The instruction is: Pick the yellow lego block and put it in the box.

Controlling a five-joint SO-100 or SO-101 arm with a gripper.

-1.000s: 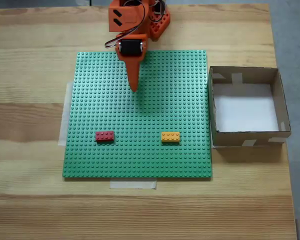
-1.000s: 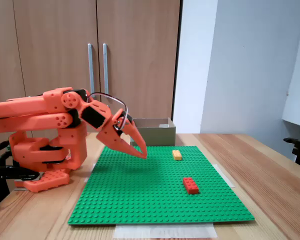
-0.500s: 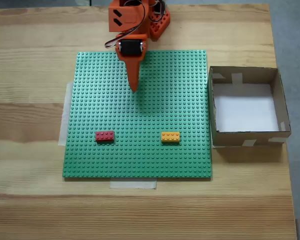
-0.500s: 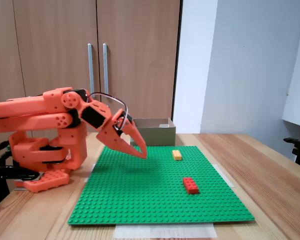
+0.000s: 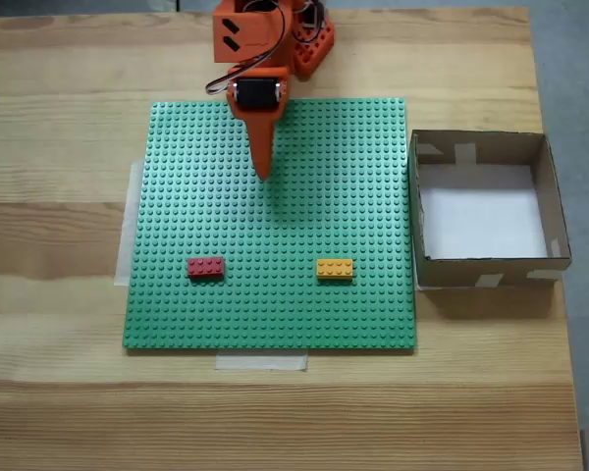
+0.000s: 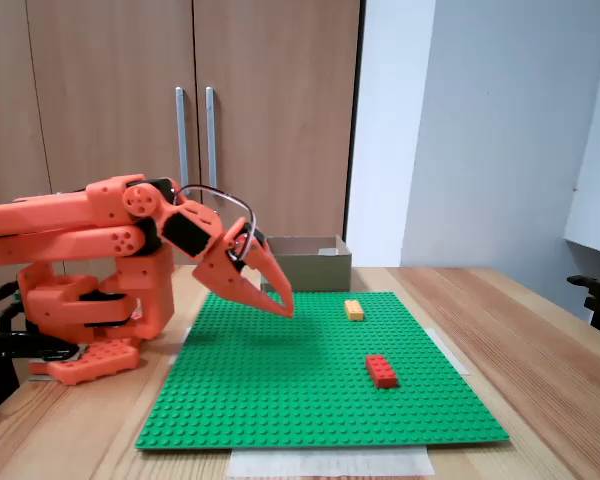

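Note:
The yellow lego block [image 5: 335,269] [image 6: 354,310] lies flat on the green baseplate [image 5: 353,177], toward its right front part in the top-down fixed view. The box [image 5: 489,143] [image 6: 305,262], brown cardboard with a white bottom, stands just off the plate's right edge. My orange gripper [image 5: 265,173] [image 6: 285,308] hangs over the plate's far half, its tip pointing down a little above the studs. Its fingers are together with nothing between them, well away from the yellow block.
A red brick [image 5: 206,267] [image 6: 382,370] of the same shape sits on the plate's left front part in the top-down view. The arm's orange base [image 6: 90,300] stands at the table's far edge. Pale tape strips hold the plate to the wooden table [image 5: 59,147].

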